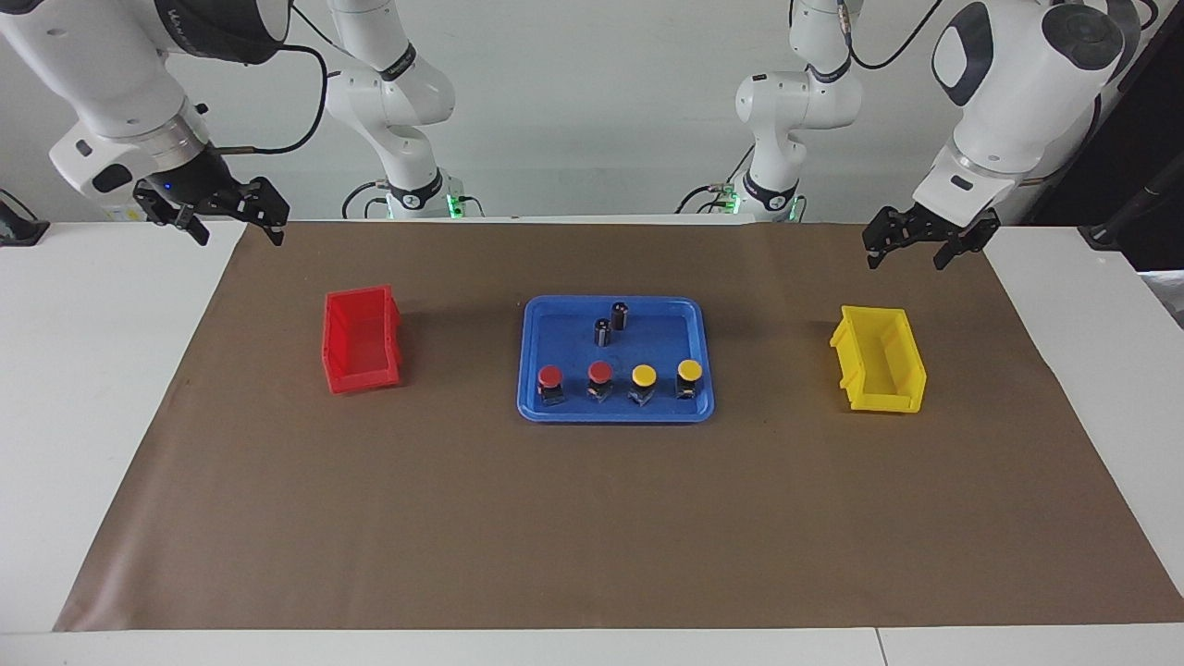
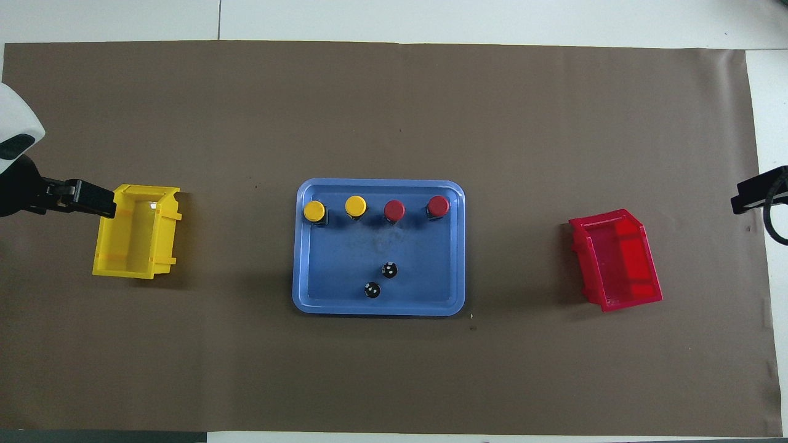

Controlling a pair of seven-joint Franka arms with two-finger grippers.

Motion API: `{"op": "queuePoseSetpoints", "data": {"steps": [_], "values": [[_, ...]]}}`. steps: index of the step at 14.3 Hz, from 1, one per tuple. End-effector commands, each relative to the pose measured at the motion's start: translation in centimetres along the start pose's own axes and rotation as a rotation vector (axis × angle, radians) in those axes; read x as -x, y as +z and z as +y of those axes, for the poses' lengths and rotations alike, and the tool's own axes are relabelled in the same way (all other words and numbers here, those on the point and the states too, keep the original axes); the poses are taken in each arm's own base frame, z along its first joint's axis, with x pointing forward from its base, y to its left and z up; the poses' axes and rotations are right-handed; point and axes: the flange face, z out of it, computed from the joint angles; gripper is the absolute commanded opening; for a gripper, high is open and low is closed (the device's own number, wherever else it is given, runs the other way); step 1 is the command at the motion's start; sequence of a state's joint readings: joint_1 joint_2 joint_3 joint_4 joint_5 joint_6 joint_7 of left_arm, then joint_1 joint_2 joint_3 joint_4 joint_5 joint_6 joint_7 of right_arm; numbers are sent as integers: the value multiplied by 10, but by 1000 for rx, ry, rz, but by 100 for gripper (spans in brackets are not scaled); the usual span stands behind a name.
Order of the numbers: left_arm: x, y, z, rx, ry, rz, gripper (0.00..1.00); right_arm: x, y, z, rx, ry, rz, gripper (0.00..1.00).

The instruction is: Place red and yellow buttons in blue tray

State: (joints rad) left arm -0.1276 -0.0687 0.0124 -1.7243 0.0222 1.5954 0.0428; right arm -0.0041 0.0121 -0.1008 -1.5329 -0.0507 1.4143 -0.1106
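All four buttons sit inside the blue tray (image 1: pixel 686 314), just below the centre of the facing frame: two red buttons (image 1: pixel 551 383) (image 1: pixel 600 380) and two yellow buttons (image 1: pixel 644 383) (image 1: pixel 689 377) lined up in one row along the tray's lower edge. As I judge it, the placing is finished and the step in hand is simply pulling clear; nothing red or yellow capped lies loose on the brown-covered surface (image 1: pixel 592 518). The next move calls for little: both arms keeping well away from the tray so the row is not knocked.

The left gripper (image 1: pixel 918 242) hangs at the upper right of the facing frame, above the surface just up-frame of the yellow bin (image 1: pixel 879 370), its jaws spread and empty. The right gripper (image 1: pixel 227 215) hangs at the upper left, waiting, jaws likewise released with nothing in them.

The buttons stand upright, caps facing up, so each one's long axis is vertical. The row itself runs side to side across the frame, parallel to the tray's long edge. Two small dark cylinders (image 1: pixel 610 324) stand upright higher in the tray. The red bin (image 1: pixel 361 340) lies at mid-left.
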Motion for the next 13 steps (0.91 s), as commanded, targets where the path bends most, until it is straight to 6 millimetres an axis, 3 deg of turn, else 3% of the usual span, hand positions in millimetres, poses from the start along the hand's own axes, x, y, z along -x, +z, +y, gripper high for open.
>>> {"op": "queuePoseSetpoints", "data": {"steps": [1, 3, 13], "values": [[-2, -27, -1, 15, 20, 53, 100, 5, 0, -1, 6, -20, 12, 100], [-1, -38, -6, 59, 11, 64, 100, 5, -1, -1, 6, -22, 14, 100], [2, -41, -14, 60, 40, 59, 100, 5, -1, -1, 6, -22, 14, 100]]}}
